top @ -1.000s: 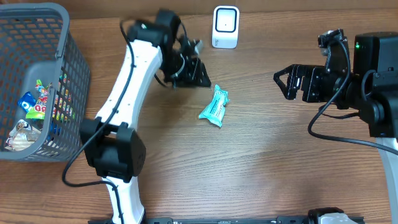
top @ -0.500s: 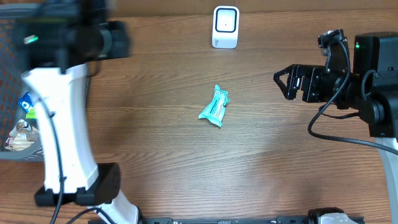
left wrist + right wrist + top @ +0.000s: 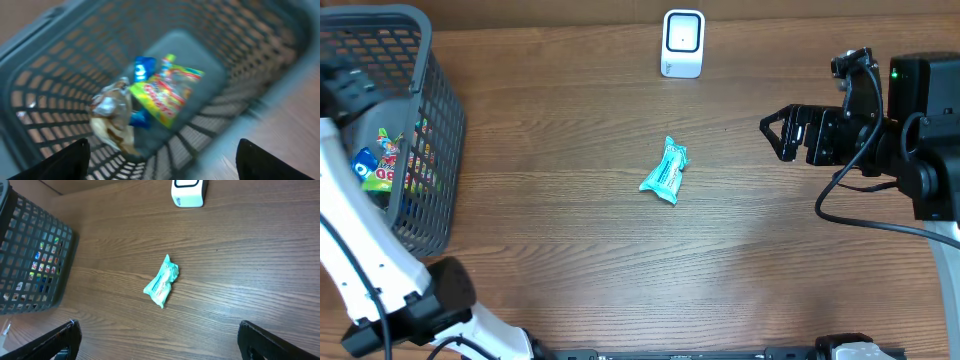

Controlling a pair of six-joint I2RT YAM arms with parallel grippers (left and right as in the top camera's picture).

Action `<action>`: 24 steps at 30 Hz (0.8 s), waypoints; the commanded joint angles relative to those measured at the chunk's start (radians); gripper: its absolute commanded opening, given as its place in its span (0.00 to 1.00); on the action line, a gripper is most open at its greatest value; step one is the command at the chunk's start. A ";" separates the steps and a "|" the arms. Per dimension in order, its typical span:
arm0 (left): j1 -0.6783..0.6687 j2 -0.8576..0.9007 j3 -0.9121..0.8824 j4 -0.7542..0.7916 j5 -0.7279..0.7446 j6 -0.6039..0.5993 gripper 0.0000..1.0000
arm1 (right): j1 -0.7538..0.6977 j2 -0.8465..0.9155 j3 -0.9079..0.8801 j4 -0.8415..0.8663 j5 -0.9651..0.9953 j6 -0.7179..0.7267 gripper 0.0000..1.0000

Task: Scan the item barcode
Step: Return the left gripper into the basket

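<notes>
Grey basket (image 3: 60, 100) holds yellow bag (image 3: 167, 95), blue packet (image 3: 144, 69), silvery wrapper (image 3: 112, 115).

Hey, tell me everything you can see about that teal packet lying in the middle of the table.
The teal packet is a small, long wrapper of crinkly film with crimped ends and pale print too small to read. It looks sealed and a little rumpled. It lies flat on the wooden table, slanted, with its upper end pointing roughly toward the white scanner farther back. Only the table touches it.

Brown wood-grain table (image 3: 570, 260) spans overhead view; light even, pale sheen right of centre.
</notes>
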 commanded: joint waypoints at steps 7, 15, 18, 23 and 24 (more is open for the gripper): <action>0.160 0.212 -0.001 0.049 0.150 0.017 0.86 | 0.006 0.037 0.019 -0.023 0.005 -0.004 1.00; 0.161 0.443 -0.001 0.080 0.201 0.063 0.83 | 0.006 0.037 0.020 -0.035 0.006 -0.005 1.00; 0.161 0.509 -0.001 0.090 0.201 0.080 0.83 | 0.006 0.037 0.019 -0.034 0.006 -0.005 1.00; 0.158 0.598 -0.001 0.119 0.323 0.200 0.87 | 0.006 0.037 0.019 -0.027 0.006 -0.005 1.00; 0.157 0.612 -0.001 0.124 0.328 0.204 0.87 | 0.006 0.037 0.019 -0.027 0.006 -0.005 1.00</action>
